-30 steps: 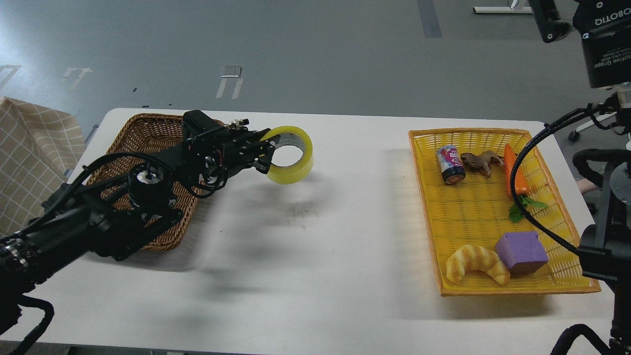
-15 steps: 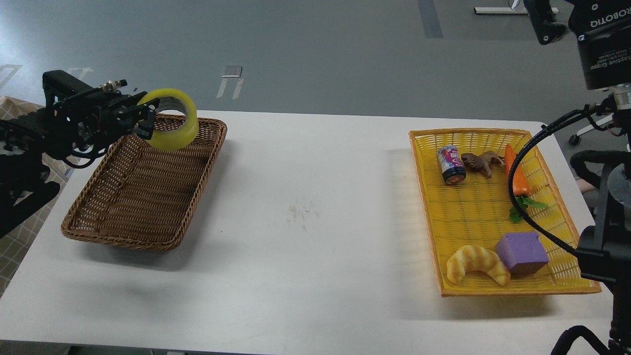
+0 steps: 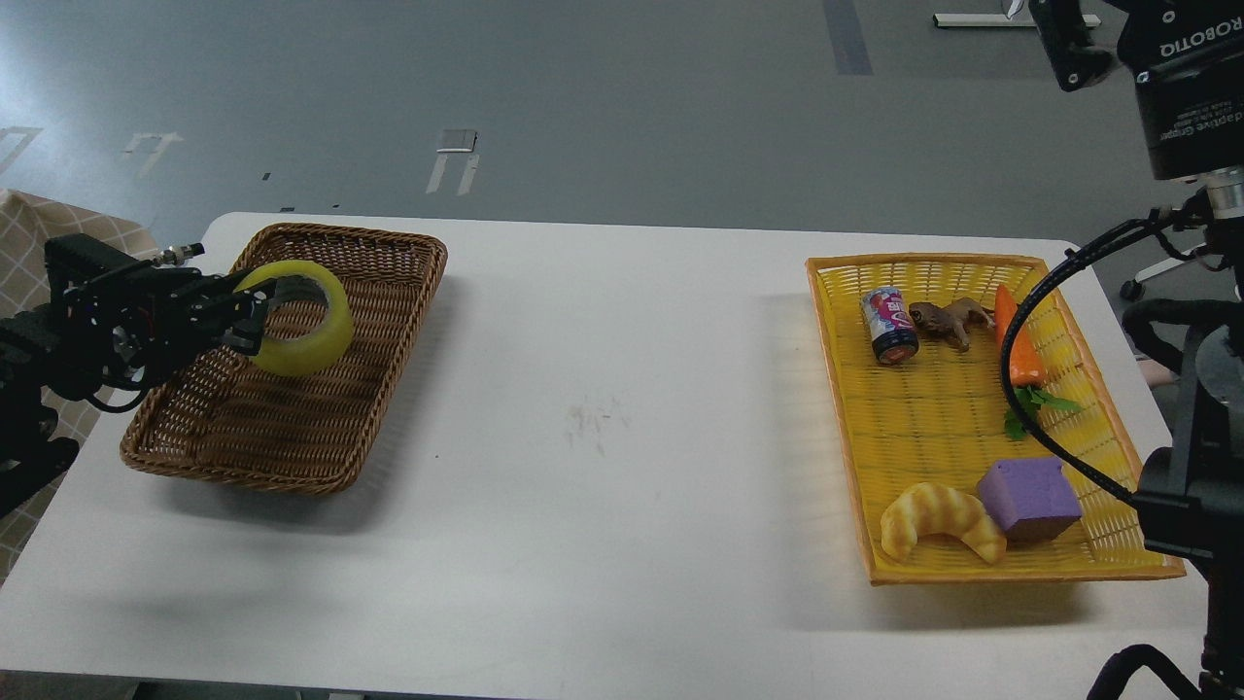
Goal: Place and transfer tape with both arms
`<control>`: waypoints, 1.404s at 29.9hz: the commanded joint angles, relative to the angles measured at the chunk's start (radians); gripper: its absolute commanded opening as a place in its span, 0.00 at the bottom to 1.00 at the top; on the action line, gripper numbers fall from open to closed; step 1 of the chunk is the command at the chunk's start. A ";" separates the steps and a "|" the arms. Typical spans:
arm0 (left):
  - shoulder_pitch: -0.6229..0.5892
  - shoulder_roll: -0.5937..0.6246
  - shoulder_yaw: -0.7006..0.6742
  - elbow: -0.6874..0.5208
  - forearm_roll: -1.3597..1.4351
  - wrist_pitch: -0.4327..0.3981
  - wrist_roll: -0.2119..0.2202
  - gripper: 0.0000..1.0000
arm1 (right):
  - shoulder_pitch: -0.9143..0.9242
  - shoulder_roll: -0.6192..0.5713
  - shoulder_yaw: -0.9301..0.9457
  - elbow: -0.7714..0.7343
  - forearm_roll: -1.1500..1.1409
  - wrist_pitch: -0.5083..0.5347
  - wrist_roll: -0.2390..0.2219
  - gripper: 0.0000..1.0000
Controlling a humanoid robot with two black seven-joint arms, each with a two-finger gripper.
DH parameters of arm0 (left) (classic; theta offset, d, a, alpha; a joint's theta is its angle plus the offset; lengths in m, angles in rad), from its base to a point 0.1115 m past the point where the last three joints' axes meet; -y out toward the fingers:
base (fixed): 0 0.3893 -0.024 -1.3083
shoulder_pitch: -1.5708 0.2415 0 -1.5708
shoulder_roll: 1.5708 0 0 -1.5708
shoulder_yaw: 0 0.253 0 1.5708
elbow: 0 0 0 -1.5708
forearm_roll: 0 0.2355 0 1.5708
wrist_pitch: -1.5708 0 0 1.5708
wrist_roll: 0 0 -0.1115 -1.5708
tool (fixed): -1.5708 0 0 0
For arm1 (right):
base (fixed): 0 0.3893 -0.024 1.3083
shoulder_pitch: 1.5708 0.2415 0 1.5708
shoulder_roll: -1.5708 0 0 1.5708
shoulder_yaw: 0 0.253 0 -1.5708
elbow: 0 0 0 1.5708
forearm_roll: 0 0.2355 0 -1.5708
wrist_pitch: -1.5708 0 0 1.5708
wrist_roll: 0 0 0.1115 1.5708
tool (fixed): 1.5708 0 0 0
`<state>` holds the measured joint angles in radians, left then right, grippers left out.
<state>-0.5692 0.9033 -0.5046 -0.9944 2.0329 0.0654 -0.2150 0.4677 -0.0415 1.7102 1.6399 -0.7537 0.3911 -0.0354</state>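
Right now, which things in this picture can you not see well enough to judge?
- Right gripper, head view: its fingers run off the top edge, so open or shut is unknown.
- Tape, head view: whether it touches the brown basket floor cannot be told from this angle.
- Left gripper: its fingertips are partly hidden by the roll.
- Can: label too small to read.
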 commanded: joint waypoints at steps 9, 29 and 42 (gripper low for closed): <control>0.003 -0.038 -0.002 0.039 -0.025 0.004 -0.032 0.30 | -0.001 0.000 -0.001 0.000 -0.001 -0.014 0.000 1.00; -0.018 -0.044 -0.023 0.053 -0.437 0.007 -0.115 0.98 | -0.017 -0.001 -0.003 -0.002 -0.001 -0.015 -0.001 1.00; -0.167 -0.205 -0.164 -0.056 -1.175 -0.006 -0.106 0.98 | -0.027 -0.014 -0.014 -0.015 -0.018 -0.014 -0.004 1.00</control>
<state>-0.7328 0.7262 -0.6109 -0.9958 0.9445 0.0671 -0.3225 0.4432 -0.0548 1.7035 1.6264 -0.7684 0.3773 -0.0396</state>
